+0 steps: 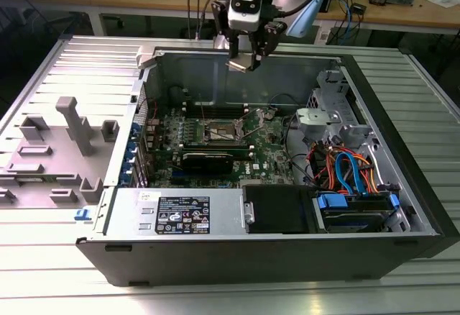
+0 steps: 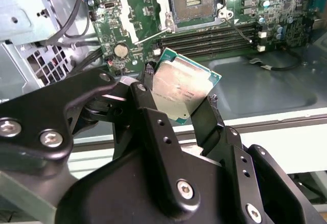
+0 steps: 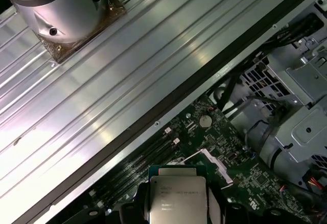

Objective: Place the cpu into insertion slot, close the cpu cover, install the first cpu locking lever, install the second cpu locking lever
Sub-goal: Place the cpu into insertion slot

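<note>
My gripper (image 1: 246, 57) hangs above the open computer case, over its back wall, shut on the cpu (image 1: 239, 64). In the second wrist view the cpu (image 2: 181, 88) is a square silver-topped chip with a green edge, pinched between the two black fingers (image 2: 144, 97) and tilted. The first wrist view shows the cpu (image 3: 176, 197) from above. The insertion slot (image 2: 193, 0) lies open and bare on the green board, well below the chip. Its cpu cover (image 2: 138, 10) is swung open beside it. In the exterior view the slot (image 1: 223, 132) sits mid-board.
Black memory sticks (image 2: 214, 37) run alongside the socket. A silver power supply box (image 1: 180, 213) fills the case's near side, with a drive cage (image 1: 327, 117) and orange and blue cables (image 1: 348, 171) at the exterior view's right. A grey plastic fixture (image 1: 68, 139) lies outside on the exterior view's left.
</note>
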You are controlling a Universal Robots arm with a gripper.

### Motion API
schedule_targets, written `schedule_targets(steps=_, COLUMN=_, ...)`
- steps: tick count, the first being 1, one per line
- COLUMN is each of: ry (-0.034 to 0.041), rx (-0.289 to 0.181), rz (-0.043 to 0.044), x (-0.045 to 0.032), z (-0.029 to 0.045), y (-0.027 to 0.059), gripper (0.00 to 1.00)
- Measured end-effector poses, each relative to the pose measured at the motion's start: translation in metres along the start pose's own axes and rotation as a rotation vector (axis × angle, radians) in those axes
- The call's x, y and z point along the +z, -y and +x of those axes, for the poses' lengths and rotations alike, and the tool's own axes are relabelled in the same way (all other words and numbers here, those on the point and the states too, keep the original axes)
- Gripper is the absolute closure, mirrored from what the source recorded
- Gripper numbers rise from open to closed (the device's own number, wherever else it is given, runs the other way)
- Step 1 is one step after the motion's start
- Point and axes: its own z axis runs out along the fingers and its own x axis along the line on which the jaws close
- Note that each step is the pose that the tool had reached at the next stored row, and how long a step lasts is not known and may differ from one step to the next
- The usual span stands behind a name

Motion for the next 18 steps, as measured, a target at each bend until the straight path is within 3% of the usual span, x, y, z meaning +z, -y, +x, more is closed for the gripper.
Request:
schedule_targets(steps=4, ry=-0.001, rx=0.003, rz=0.0006, x=0.0023, z=-0.0012, y=0.0055, gripper=0.46)
schedule_targets(steps=8, ry=0.0029, rx=0.076, rz=0.0013, x=0.0078, z=-0.0015, y=0.006, gripper=0.46)
schedule_targets(steps=18, ry=0.0043, rx=0.094, rz=0.0006, x=0.0082, z=-0.0015, y=0.006, gripper=0.46)
